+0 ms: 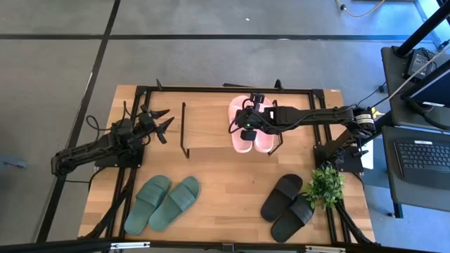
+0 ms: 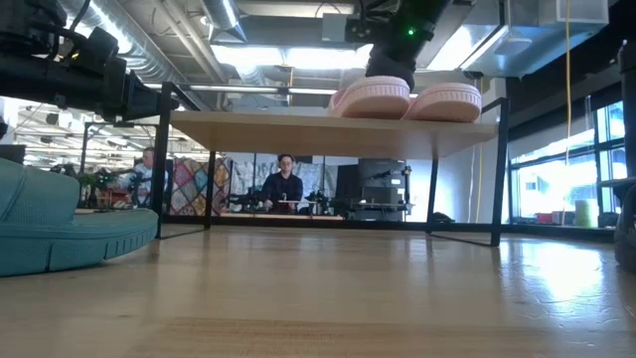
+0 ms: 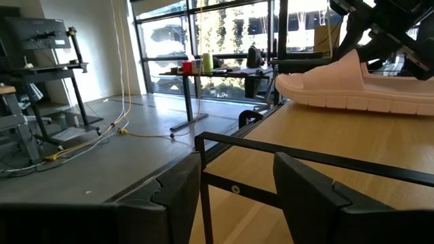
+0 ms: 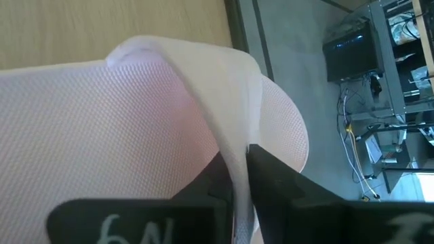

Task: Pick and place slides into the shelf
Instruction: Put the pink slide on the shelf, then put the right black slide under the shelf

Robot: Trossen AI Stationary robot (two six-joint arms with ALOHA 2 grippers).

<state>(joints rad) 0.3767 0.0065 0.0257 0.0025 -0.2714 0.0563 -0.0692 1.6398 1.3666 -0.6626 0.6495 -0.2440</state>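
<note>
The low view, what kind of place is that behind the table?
Probably an open lab or workshop: exposed ceiling ducts, a seated person at a cluttered workbench, and tall glass windows.

arms: two, dark, slim jointed links | left claw [image 1: 160, 120]: black pointed fingers, loose black cables at wrist | right claw [image 4: 239, 177]: black flat fingers, white lettering on body | right arm: green light near wrist, yellow-black band near base
</note>
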